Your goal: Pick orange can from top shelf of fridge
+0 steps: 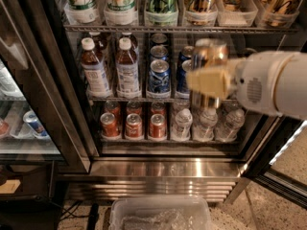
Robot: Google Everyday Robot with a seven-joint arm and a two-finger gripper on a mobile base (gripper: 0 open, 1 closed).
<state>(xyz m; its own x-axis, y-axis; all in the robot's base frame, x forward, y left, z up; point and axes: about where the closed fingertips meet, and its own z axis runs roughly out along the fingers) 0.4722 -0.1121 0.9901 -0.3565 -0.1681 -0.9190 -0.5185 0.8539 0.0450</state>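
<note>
Fridge (pixel 158 169): drink racks above a shiny steel base.
Top shelf (pixel 163 28): tall slim cans in clear trays.
Orange can (pixel 211 54): upright, off the shelf, in front of the middle rack.
End effector (pixel 209 82): right of centre, clamped around the orange can.

A self-serve drinks corner, in a shop or canteen, is showing here.
A big glass-door fridge (pixel 163 169) is standing open, its wire racks holding goods in sorted rows: tall cans in clear trays on the top shelf (pixel 168 28), bottles (pixel 96 71) and blue cans (pixel 159 75) below, red cans (pixel 133 126) and water bottles (pixel 206 123) lowest. A second cooler (pixel 14 128) is standing at the left, and a speckled floor (pixel 297 157) is showing at the right. The gripper (pixel 207 80) is hanging before the middle rack, clamping the orange can (pixel 211 54).
</note>
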